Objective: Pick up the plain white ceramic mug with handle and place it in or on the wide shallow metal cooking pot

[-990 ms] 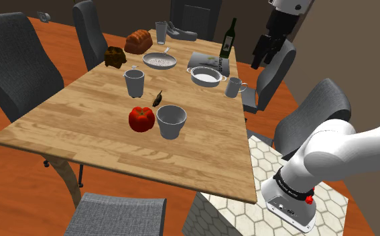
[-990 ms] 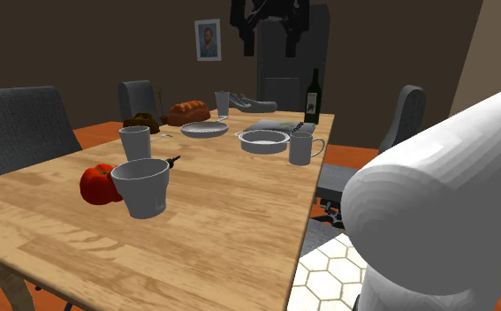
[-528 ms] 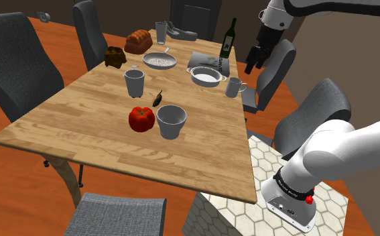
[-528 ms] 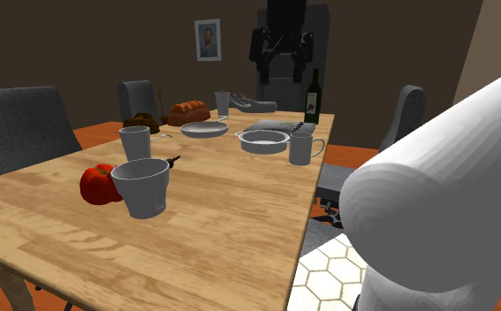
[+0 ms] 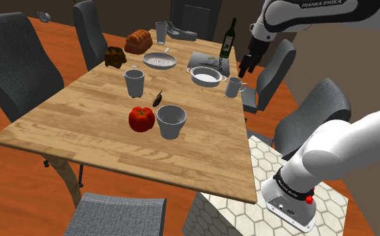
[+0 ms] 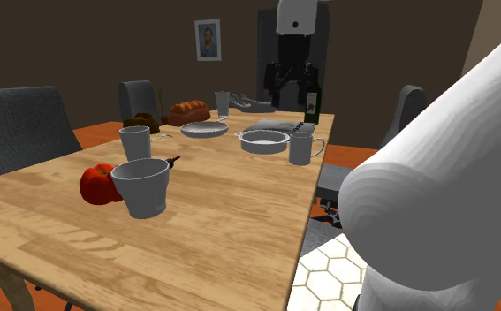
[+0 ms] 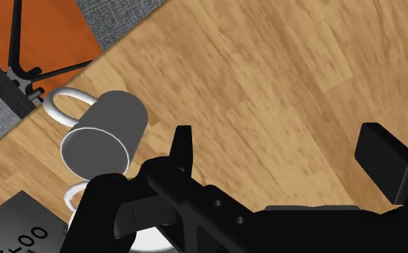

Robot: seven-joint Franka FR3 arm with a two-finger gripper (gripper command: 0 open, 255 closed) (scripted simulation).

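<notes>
gripper (image 5: 244,66) on outstretched arm (image 5: 309,13), fingers (image 7: 183,144) wide apart, empty, just beside the mug (image 5: 234,87)

Soft, even light brightens the table (image 5: 101,134); the wall (image 6: 80,44) is dim.

shoulder view: was set high beside the stand (image 5: 228,208), tilted down and aimed toward its upper left along the table (image 5: 101,134); whole tabletop and surrounding chairs were covered, mid range.
second exterior view: was placed low, near tabletop height, just behind the white arm (image 6: 434,203); was faced along the table toward the far wall.
wrist view: was pointed down at the tabletop from close above.
shared by both exterior views: table, pot (image 5: 205,76), stand.
shared by all three: white mug (image 7: 105,133), table.
</notes>
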